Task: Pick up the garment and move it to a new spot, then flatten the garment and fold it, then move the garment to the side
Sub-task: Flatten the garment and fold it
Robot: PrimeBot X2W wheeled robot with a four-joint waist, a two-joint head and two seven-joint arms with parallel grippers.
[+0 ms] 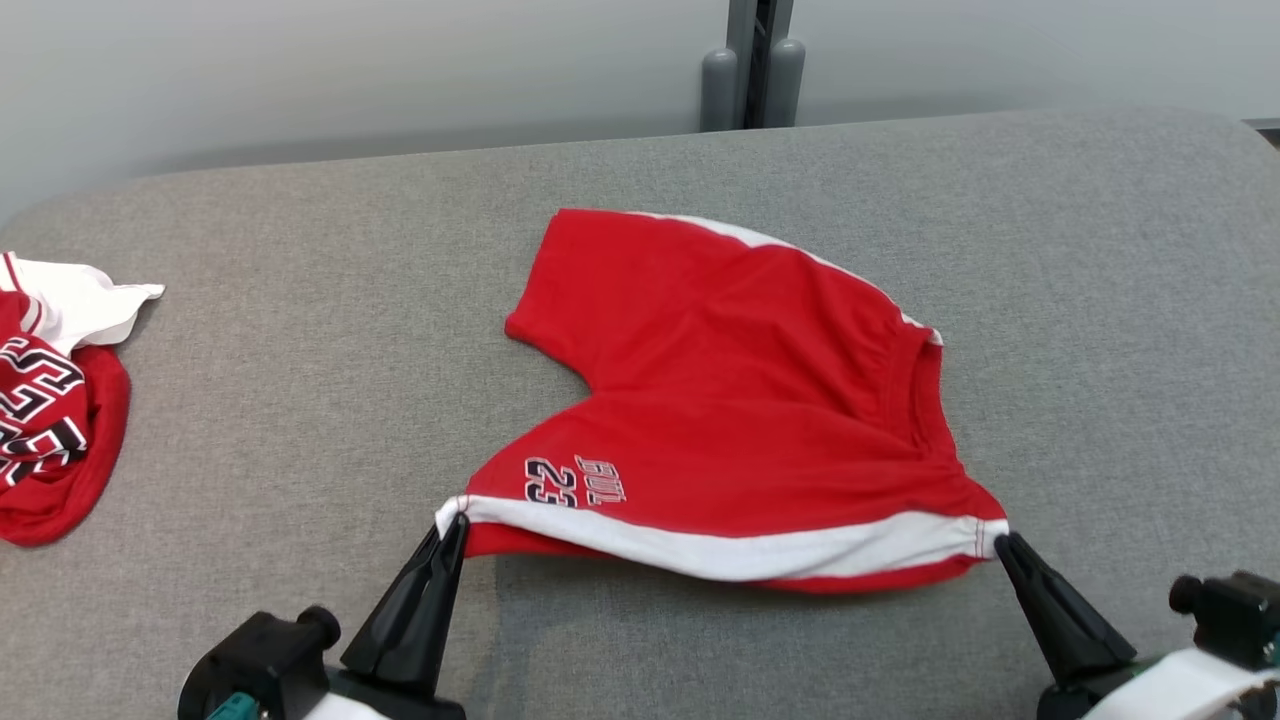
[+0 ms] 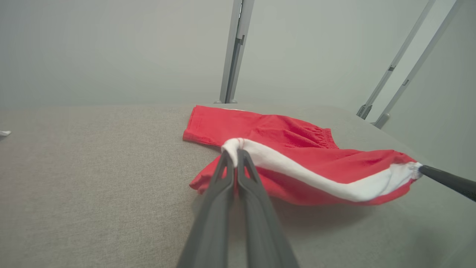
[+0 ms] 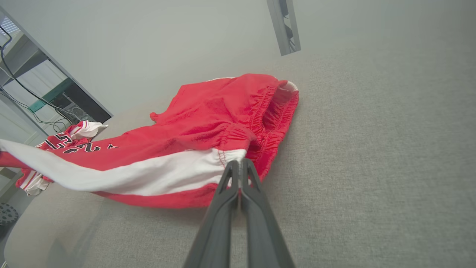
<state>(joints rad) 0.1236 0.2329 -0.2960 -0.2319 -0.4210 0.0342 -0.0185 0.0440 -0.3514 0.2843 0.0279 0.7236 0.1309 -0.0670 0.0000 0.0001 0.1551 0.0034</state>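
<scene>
Now in hand: flattening the red shorts (image 1: 740, 400), judging by how they are spread.
Garment: mid-table on the grey padded surface (image 1: 300, 420); the far leg lies flat and the near edge is raised off the cloth.
Left gripper (image 1: 455, 528): clenched on the leg-hem end of the white stripe (image 1: 740, 555).
Right gripper (image 1: 1003, 545): clenched on the waistband end of that stripe.
Doing it well: hold the stripe taut between both tips, draw evenly toward the robot, and lower both ends together so no slack bunches at the elastic waistband (image 1: 905, 390).
Risk: an uneven pull likely skews the legs.
Aside: another red garment (image 1: 45, 430) lies well apart at the left.
</scene>
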